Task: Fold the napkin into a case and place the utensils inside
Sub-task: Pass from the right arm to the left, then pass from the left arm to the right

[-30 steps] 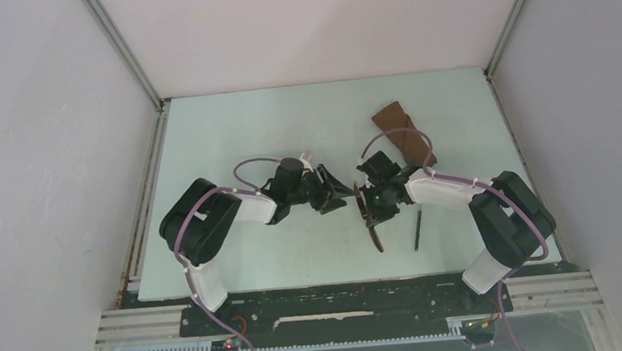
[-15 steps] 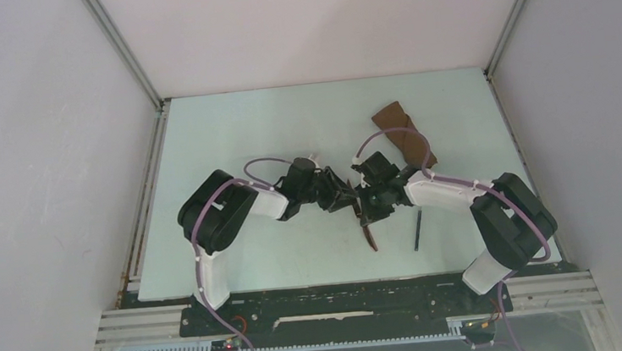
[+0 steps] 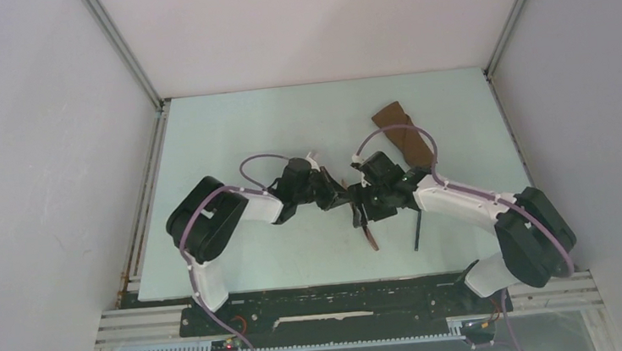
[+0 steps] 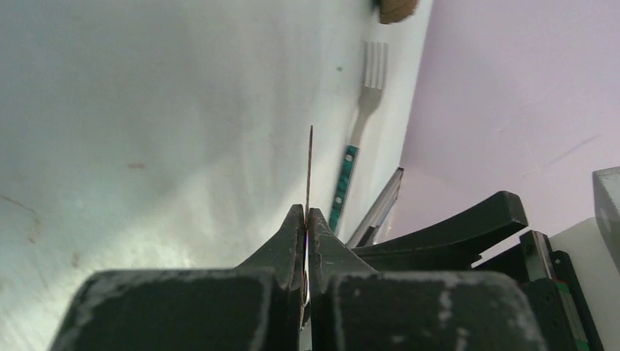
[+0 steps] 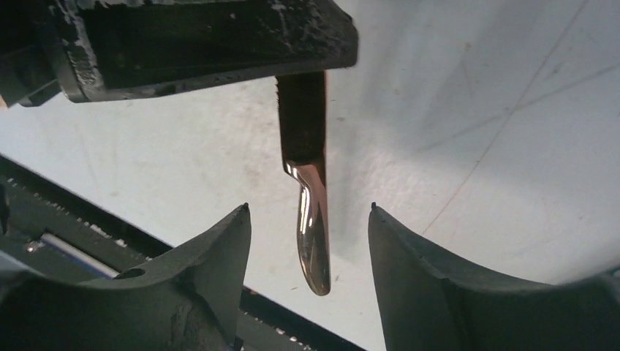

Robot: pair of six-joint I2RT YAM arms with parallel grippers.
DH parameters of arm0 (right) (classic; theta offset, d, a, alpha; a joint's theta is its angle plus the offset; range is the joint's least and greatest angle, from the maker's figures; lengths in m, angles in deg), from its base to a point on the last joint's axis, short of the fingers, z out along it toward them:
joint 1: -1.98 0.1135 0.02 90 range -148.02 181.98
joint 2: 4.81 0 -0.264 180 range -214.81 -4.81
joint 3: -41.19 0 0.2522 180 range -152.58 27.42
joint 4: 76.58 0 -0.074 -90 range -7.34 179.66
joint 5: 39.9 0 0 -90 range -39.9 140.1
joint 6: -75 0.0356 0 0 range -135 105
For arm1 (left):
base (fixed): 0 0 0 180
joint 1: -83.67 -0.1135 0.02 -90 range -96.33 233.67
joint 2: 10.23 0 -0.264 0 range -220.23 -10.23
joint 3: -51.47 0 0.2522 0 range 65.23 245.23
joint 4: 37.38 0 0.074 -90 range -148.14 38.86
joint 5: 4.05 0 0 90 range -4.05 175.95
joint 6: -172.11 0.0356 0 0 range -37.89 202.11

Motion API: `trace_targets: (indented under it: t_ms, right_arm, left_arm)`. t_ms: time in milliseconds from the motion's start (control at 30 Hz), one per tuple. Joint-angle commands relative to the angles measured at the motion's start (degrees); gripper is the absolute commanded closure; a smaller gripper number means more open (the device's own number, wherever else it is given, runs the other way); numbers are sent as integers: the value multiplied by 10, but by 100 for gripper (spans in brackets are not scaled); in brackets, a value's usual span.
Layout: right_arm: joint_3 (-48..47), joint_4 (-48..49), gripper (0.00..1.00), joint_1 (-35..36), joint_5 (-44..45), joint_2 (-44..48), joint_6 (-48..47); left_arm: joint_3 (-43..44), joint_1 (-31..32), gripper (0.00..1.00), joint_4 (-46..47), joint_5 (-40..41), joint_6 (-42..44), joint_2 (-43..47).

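OK, both arms meet mid-worktop [image 3: 227,132], nose to nose. Left end effector [image 3: 344,198] is clamped tight, jaws pinched together on the knife [image 3: 371,235], gripping it at its dark end. From the L wrist cam the knife shows edge-on, a thin line poking out past the fingertips [image 4: 292,225]. Right end effector [image 3: 364,208] is spread wide w/ nothing in it, one finger either side of the knife, not touching. R wrist cam shows the glossy brown end hanging btwn the two pads [image 5: 219,248], gap on both sides. Knife points toward the near edge and looks clear of the surface. Fork [image 3: 417,227], dark handle, lies flat just right of the knife, beside the right forearm, tines at the end nearer the napkin [image 3: 402,138]. Napkin sits back-right, folded to a narrow brown strip, well apart from the knife, w/ a loop of the right arm's cable [image 3: 427,136] crossing it in the top view.
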Motion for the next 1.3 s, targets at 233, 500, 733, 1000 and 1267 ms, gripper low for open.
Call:
trace_targets:
  t_ms: [233,500,733,1000,1267]
  right_arm:
    - [-69,-19,37,21,-28,15,-32]
    - [-94,-63,49,13,-1,9,-29]
    - [-110,-80,64,10,15,-5,-32]
    - [-126,-88,71,9,28,-14,-38]
    - [-137,-91,54,10,37,-23,-37]
  left_arm:
    - [-29,19,100,39,-11,23,113]
    - [-29,26,100,23,-2,44,125]
    - [-32,26,100,20,0,48,133]
    - [-29,27,100,15,1,52,137]
    - [-29,27,100,15,0,53,138]
